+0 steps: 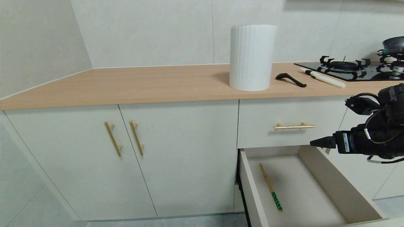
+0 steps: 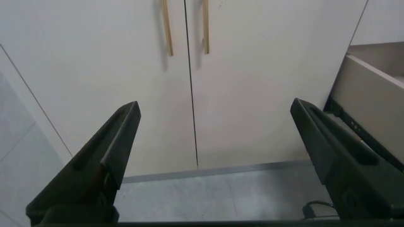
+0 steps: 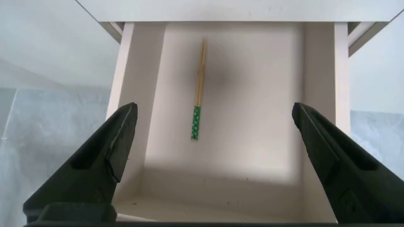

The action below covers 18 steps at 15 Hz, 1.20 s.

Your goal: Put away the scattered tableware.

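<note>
A pair of wooden chopsticks with green ends (image 1: 270, 188) lies in the open lower drawer (image 1: 331, 186), near its left wall. On the wooden counter (image 1: 142, 83) lie a black ladle-like utensil (image 1: 290, 78) and a white-handled knife (image 1: 323, 78). My right gripper (image 1: 331, 124) hangs open above the drawer's right side, with nothing between its fingers. From its wrist the right gripper (image 3: 214, 116) frames the chopsticks (image 3: 199, 88) on the drawer (image 3: 136, 94) floor. My left gripper (image 2: 214, 107) is open and empty, low down in front of the cupboard doors (image 2: 252, 82).
A tall white ribbed canister (image 1: 251, 58) stands on the counter left of the utensils. A black gas hob (image 1: 350, 67) with a pot (image 1: 394, 44) is at the far right. A shut drawer with a brass handle (image 1: 295, 126) sits above the open one.
</note>
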### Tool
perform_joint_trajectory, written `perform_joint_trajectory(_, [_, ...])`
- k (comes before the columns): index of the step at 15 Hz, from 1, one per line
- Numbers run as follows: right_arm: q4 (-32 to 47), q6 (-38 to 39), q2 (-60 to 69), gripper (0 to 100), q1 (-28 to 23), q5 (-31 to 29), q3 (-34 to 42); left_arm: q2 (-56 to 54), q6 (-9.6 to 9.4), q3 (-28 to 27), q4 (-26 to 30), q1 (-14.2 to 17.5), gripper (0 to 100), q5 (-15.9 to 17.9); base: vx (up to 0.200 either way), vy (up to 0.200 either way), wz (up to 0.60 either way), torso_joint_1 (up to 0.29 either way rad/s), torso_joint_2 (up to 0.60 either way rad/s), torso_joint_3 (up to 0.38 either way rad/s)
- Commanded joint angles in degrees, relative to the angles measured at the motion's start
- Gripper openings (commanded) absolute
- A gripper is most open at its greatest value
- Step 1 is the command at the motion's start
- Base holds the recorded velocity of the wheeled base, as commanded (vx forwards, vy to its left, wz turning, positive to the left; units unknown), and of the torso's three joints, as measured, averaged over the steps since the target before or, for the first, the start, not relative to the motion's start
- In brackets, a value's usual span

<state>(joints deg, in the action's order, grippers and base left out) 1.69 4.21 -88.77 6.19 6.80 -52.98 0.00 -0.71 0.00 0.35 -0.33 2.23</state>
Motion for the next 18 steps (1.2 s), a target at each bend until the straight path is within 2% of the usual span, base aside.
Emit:
perform_joint_trajectory(1, [-0.11,0.01,0.18,100,0.05,-0.03,-0.02,0.0,0.0,0.0,0.0,-0.02,100,-0.03,0.0,0.0,0.0,0.056,-0.21,-0.168])
perform_joint_trajectory(4, [-0.82,-1.48,-0.17,100,-0.04,-0.03,0.33,0.0,-0.08,0.0,0.0,-0.02,100,0.05,0.0,0.0,0.0,0.061,-0.25,-0.261])
perform_joint_trajectory(18, [-0.9,-1.57,-2.99,100,0.05,-0.03,0.33,0.0,-0.08,0.0,0.0,-0.02,100,0.05,0.0,0.0,0.0,0.192,-0.49,-0.285])
